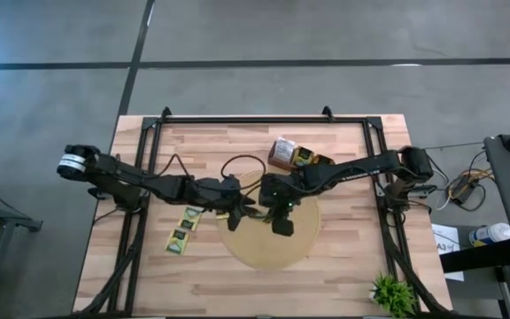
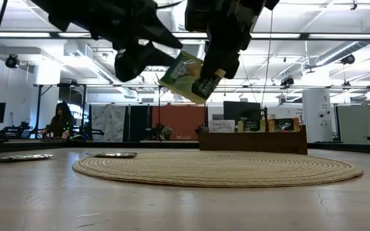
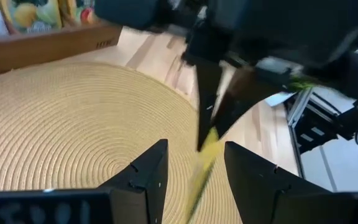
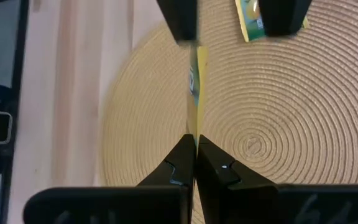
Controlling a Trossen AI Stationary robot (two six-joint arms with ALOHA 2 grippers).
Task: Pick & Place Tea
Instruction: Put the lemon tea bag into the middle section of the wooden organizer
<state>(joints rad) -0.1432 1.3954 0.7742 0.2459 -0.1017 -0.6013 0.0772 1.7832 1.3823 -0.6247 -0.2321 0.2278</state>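
Observation:
A yellow and dark green tea sachet [image 2: 184, 76] hangs in the air above the round woven mat [image 2: 217, 168], with my right gripper [image 4: 196, 152] shut on it. My left gripper [image 3: 194, 180] is open. Its two fingers stand on either side of the sachet's other end [image 3: 202, 163], and no touch shows. Another sachet [image 4: 252, 20] lies flat on the mat. Two more sachets [image 1: 190, 218] [image 1: 180, 239] lie flat on the wooden table to the mat's left. My right gripper pinches the sachet between its two fingers at one end [image 4: 195, 127], close to a corner [image 2: 204, 85]. The fingers slant down from above. The sachet is lifted clear of the mat, tilted, and sticks out from the fingertips toward my left gripper.
A long brown wooden box [image 1: 295, 157] with sachets in it stands on the table beyond the mat. A small green plant [image 1: 393, 294] sits at the near right corner. Black frame rails [image 1: 140, 186] run along the table's sides.

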